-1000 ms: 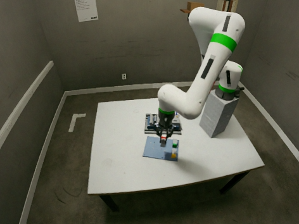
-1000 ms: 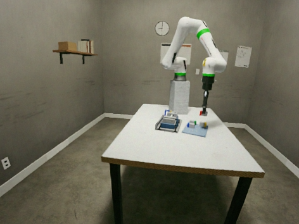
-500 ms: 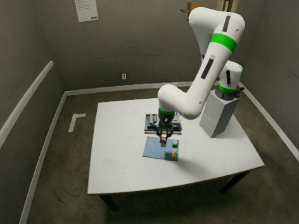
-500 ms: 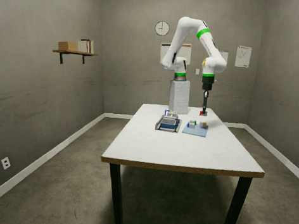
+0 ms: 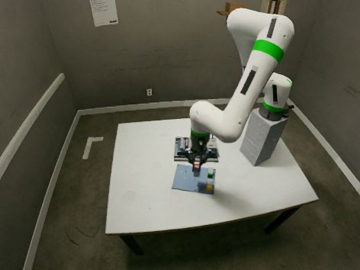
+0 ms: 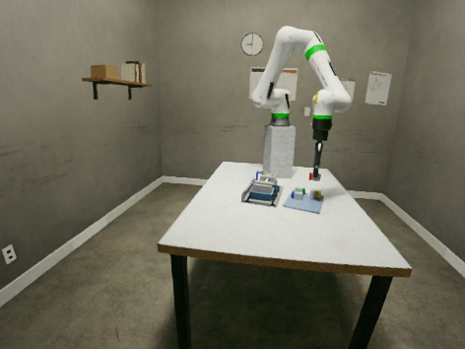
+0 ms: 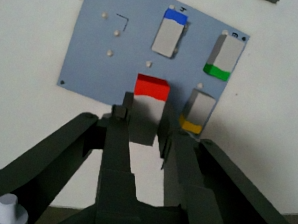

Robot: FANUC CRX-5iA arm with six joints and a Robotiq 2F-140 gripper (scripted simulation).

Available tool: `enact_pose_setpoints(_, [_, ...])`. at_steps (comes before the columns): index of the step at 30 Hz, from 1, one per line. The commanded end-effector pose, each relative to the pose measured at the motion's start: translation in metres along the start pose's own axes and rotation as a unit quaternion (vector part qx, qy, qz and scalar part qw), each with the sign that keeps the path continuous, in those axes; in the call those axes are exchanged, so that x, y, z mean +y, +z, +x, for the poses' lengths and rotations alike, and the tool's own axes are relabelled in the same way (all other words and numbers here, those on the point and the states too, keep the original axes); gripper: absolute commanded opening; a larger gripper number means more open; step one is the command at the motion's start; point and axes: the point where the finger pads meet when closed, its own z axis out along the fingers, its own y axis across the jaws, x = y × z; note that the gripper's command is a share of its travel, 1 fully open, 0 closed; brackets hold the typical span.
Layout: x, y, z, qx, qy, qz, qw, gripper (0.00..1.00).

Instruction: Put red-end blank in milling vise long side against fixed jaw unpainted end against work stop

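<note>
From the exterior side, left to right, you have the milling vise (image 5: 184, 144) (image 6: 263, 192) on the surface (image 5: 145, 206) (image 6: 276, 232) (image 7: 30, 125), just left of the blue plate (image 5: 187, 183) (image 6: 304, 203) (image 7: 90, 60). On that plate you'll find the blue-ended blank (image 6: 294, 194) (image 7: 169, 37), then the green-ended blank (image 5: 210, 172) (image 6: 303, 191) (image 7: 225, 56). Next comes your gripper (image 5: 196, 165) (image 6: 315, 176) (image 7: 145, 109), raised above the plate and pinching the red-ended blank (image 5: 196, 171) (image 6: 311, 175) (image 7: 151, 107) between its fingers, so your blank isn't in the vise. Its red end sticks out past the fingers. Furthest right sits the yellow-ended blank (image 5: 209, 188) (image 6: 318, 194) (image 7: 198, 110), also on the plate.
</note>
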Motion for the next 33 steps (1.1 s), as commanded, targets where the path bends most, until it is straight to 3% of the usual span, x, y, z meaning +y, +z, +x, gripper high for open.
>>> enact_pose_setpoints(1, [-0.003,-0.001,0.01,-0.001,-0.001,0.001,1.0,0.1])
enact_pose_setpoints(33, [-0.021,0.002,0.098,-0.001,-0.002,0.001,1.0,0.1])
